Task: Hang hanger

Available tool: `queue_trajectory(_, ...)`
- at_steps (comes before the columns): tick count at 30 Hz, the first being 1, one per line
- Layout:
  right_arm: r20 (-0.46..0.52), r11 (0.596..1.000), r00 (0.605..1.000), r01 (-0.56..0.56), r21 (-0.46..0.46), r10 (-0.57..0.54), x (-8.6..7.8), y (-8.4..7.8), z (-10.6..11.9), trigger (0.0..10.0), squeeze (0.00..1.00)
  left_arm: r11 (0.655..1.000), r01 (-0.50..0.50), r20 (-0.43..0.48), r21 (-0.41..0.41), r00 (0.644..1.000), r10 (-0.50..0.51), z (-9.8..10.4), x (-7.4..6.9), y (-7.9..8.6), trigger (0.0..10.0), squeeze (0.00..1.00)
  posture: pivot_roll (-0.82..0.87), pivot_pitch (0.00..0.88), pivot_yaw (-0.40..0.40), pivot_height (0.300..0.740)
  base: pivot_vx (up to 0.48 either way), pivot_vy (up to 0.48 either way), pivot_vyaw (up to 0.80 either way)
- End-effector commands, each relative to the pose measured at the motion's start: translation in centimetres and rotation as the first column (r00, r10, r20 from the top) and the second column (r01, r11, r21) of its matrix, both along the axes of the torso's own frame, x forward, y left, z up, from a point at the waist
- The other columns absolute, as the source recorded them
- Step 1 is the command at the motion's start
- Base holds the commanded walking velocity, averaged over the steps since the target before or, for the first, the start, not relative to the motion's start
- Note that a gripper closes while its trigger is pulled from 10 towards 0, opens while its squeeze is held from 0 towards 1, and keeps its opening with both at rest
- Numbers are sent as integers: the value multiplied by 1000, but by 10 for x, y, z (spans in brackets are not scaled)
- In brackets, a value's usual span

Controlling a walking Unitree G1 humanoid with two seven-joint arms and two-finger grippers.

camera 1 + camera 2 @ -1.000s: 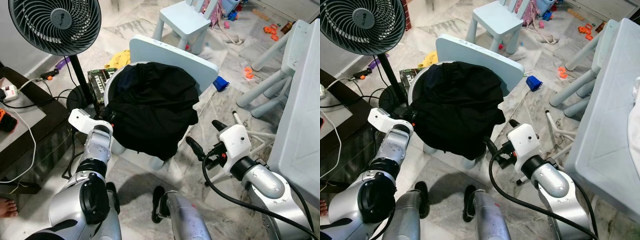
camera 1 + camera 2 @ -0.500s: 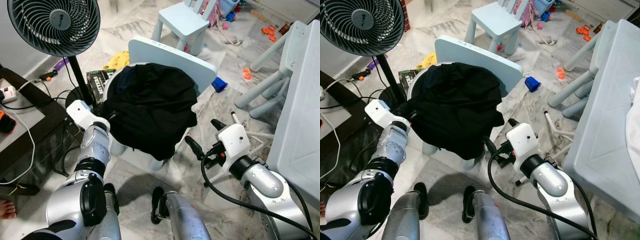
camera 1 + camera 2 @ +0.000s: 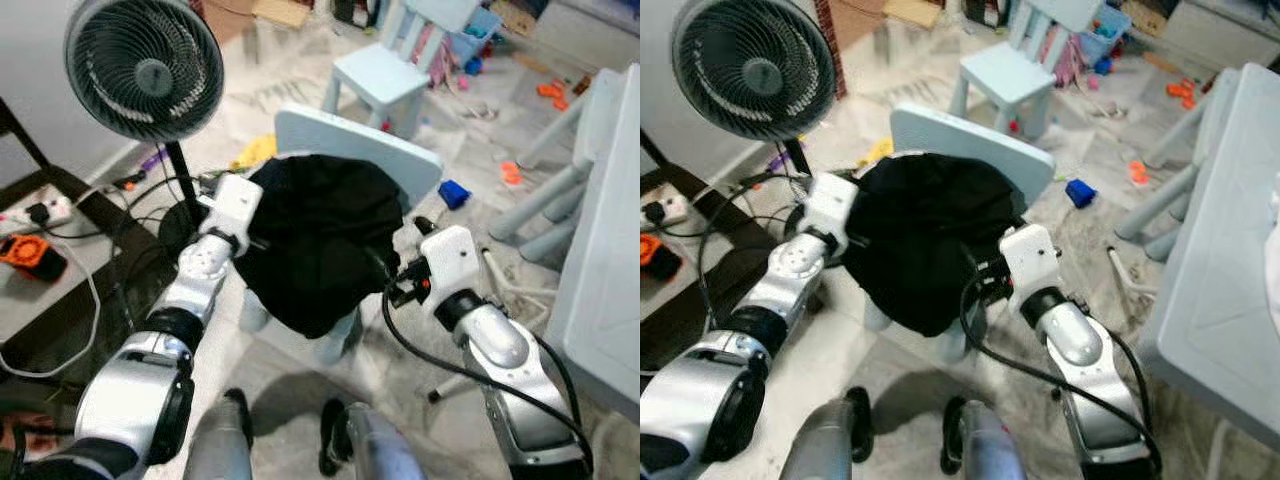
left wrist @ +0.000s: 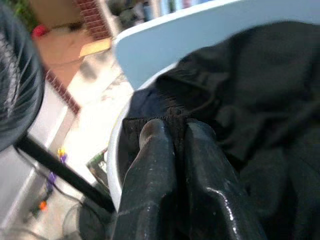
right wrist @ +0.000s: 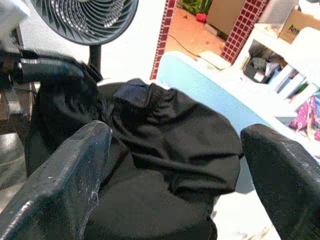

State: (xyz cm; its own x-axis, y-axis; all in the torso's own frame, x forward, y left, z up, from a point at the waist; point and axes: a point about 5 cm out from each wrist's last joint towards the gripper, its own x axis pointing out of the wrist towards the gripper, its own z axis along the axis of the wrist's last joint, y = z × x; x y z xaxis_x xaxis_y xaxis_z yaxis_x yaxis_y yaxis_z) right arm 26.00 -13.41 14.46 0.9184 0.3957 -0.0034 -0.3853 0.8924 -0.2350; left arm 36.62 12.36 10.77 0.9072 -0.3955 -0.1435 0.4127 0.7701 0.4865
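1. Since a second ago: both grippers raised to the black garment (image 3: 320,235); camera view shifted as well, now blurred.
2. Black garment draped over the seat of a pale blue chair (image 3: 400,160), hanging down past the front edge.
3. Left gripper (image 4: 170,131) at the garment's left edge, fingers (image 4: 155,150) closed narrowly, pinching a fold of black cloth between them.
4. Right gripper (image 5: 175,145) at the garment's right side, fingers (image 5: 65,170) spread wide apart, cloth seen between them but not gripped.
5. No hanger distinguishable; hidden or too blurred to tell.
6. Black standing fan (image 3: 145,70) just left of the chair, cables trailing on the floor below.
7. Second small blue chair (image 3: 385,75) further back, well apart.
8. Pale blue table (image 3: 605,290) along the right.
9. Scattered toys (image 3: 455,193) on the marble floor (image 3: 290,340).
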Motion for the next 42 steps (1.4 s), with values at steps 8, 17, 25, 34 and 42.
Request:
queue_trajectory(8,4,995,995,95,19,-95,3,-9,-7,10000,0,991,72,-59,109,996,-66,-32,-20,-3,0,0,-24,117,-39,740,0,0,0)
queue_trajectory(17,-5,996,996,89,9,-89,-2,-10,-11,10000,0,969,-229,-306,-94,933,191,-66,-32,26,10000,0,-40,142,-64,740,0,0,0)
queue_trajectory(25,-9,997,997,76,-2,-76,-5,-11,-10,10000,0,943,-288,-351,-164,911,217,-67,-32,29,4941,0,-50,155,-82,740,0,0,0)
queue_trajectory(34,-10,998,998,69,-12,-69,-5,-13,-9,10000,0,924,-338,-381,-181,890,251,-71,-35,30,10000,0,-58,158,-91,740,0,0,0)
queue_trajectory(42,-10,998,998,64,-20,-64,-5,-14,-8,10000,0,877,-396,-384,-272,880,278,-68,-33,35,0,0,-64,160,-97,740,0,0,0)
